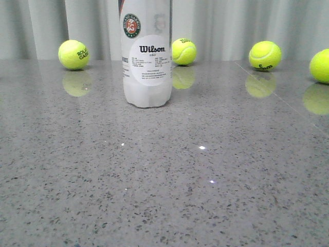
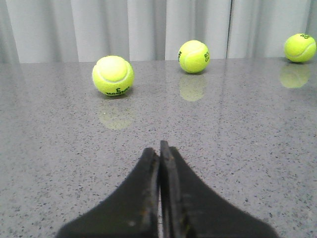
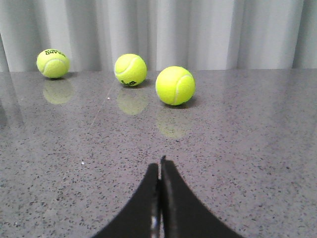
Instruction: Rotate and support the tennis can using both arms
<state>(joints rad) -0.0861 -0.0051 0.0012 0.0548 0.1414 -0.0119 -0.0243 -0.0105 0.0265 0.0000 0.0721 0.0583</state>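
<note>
1. Your left gripper [image 2: 159, 148] has its fingers pressed flat together, nothing between them, hanging low over the speckled grey table [image 2: 247, 148].
2. Same deal with your right gripper [image 3: 159, 166]: tips closed tight against each other, pinching nothing.
3. Out past the left gripper you've got three tennis balls, one closer [image 2: 113, 75] and two further back near the curtain [image 2: 193, 56] [image 2: 299, 47].
4. The right wrist view shows three balls too, one nearer [image 3: 175, 85], the others behind it [image 3: 131, 69] [image 3: 53, 63].
5. The tennis can [image 1: 146, 56] stands upright toward the far side of the table, Wilson label facing the front camera, top cut off by the frame.
6. Neither arm shows up in the front view, so both are well apart from the can.
7. Four balls sit in a row around it [image 1: 73, 54] [image 1: 183, 51] [image 1: 264, 55] [image 1: 321, 66]; the second is just behind the can's right edge.
</note>
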